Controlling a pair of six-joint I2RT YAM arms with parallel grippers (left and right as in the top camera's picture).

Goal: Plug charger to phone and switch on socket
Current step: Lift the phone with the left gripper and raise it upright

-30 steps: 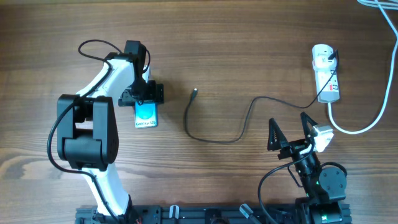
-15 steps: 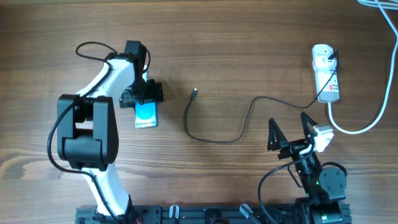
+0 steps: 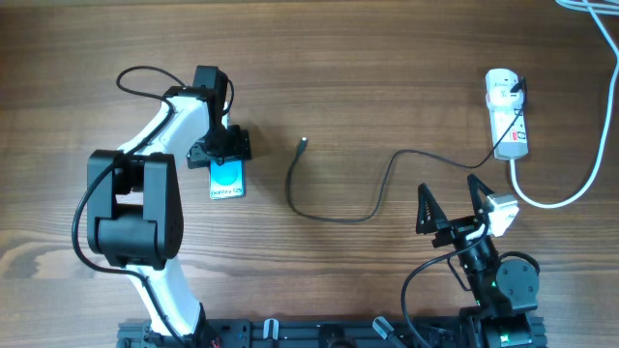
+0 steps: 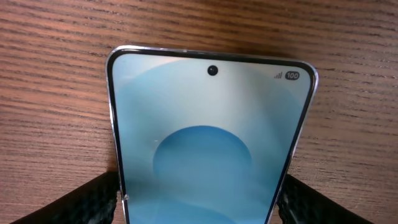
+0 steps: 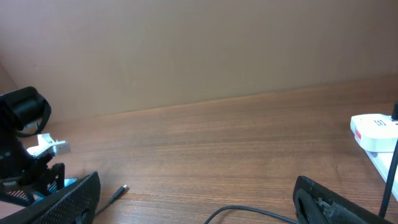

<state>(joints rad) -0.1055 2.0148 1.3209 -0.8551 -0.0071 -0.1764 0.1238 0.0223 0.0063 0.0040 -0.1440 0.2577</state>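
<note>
Left claw closing on the phone, right one idle near the socket

The left gripper [image 3: 222, 157] is closing around the top end of the phone [image 3: 226, 181], with a finger [image 4: 74, 205] beside each long edge. The screen is lit and it's flat on the wooden table [image 3: 387, 58]. The right gripper [image 3: 452, 205] has its fingers spread wide with nothing between them. The charger [image 3: 338, 219] snakes across the middle, its tiny connector loose just right of the phone, its plug in the socket [image 3: 508, 116] at the far right.
</note>
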